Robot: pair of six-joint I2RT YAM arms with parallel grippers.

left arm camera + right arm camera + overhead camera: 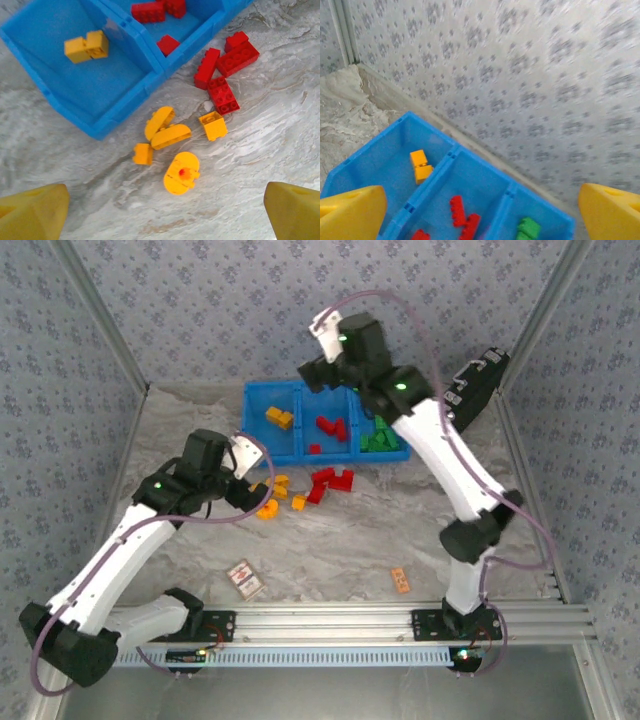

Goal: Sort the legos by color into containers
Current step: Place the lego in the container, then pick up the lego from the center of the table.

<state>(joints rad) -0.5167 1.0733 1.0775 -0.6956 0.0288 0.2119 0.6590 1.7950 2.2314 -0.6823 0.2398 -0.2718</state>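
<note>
Left claw (162, 215) nearest the lens: yellow fingertips (32, 212) spread wide, nothing between them; it hangs over the loose orange legos (171, 136) on the marbled surface (260, 150), just in front of the blue bin (247, 420). Five orange pieces lie there: two arched ones touching; a small block (143, 153) beside them; a round-ended piece (181, 172) closest to the claw; a cube (213, 125) to the right. Right of those, loose red legos (235, 52), packed close, near the bin's front wall. Bin, left to right: orange pair (86, 46) in the left compartment; red bricks (148, 11) in the middle; green bricks (529, 227) in the right. Right claw (481, 212) poised above the bin, fingers apart, empty.

Judgement on handling: bricks look light, rigid and smooth-sided, likely to squirt out of a skewed pinch; not fragile. Take hold across two flat parallel sides, low on the body; the round-ended piece lies apart from its neighbours, so it seems the easiest first pick, gripped across its straight flanks; the arched pair would probably shift together if nudged.
</note>
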